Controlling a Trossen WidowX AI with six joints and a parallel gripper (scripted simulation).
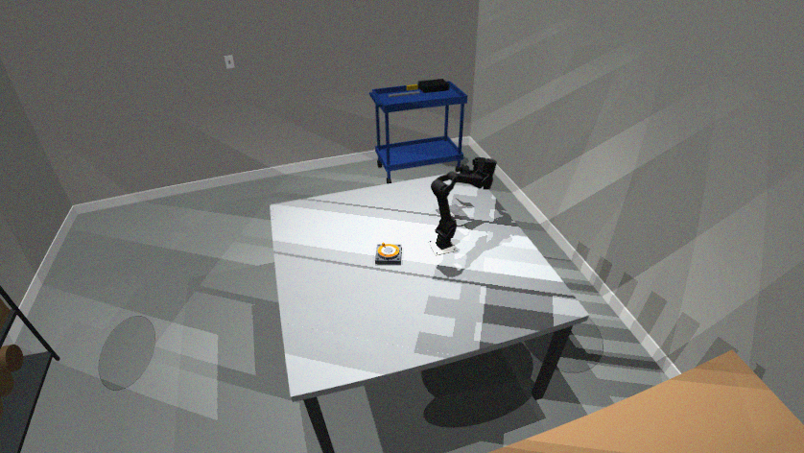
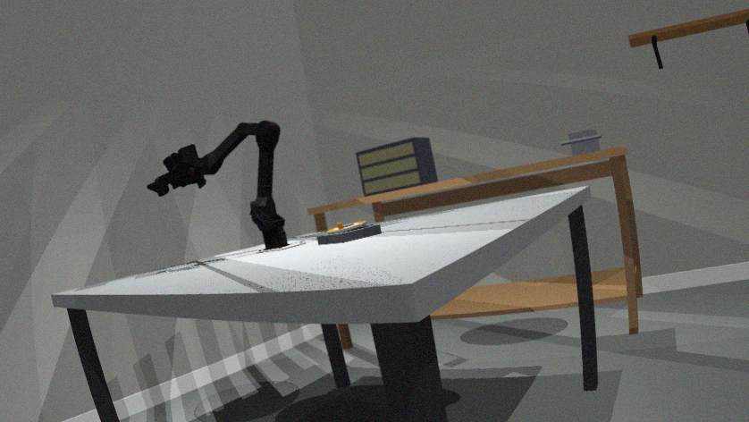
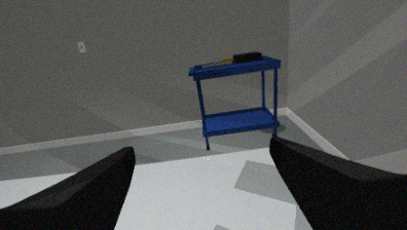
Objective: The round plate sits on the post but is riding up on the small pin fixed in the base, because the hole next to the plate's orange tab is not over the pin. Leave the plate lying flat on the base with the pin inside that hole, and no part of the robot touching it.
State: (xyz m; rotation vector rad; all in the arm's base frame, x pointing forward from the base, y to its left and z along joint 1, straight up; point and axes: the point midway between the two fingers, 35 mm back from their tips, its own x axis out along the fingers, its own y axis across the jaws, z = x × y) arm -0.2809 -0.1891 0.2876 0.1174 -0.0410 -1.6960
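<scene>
With the gripper (image 3: 202, 187) spread wide and empty, aimed away, the plate (image 1: 389, 250) could be knocked off the post if approached carelessly.

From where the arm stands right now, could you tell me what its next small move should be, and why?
Probably swing the arm round toward the round plate. The end effector hangs high and faces away from it: the wrist view shows only the blue cart between wide-open fingers holding nothing. The plate sits on its base well clear of the end effector, apparently tilted in the exterior view, so nothing can be corrected until the end effector is above it.
</scene>
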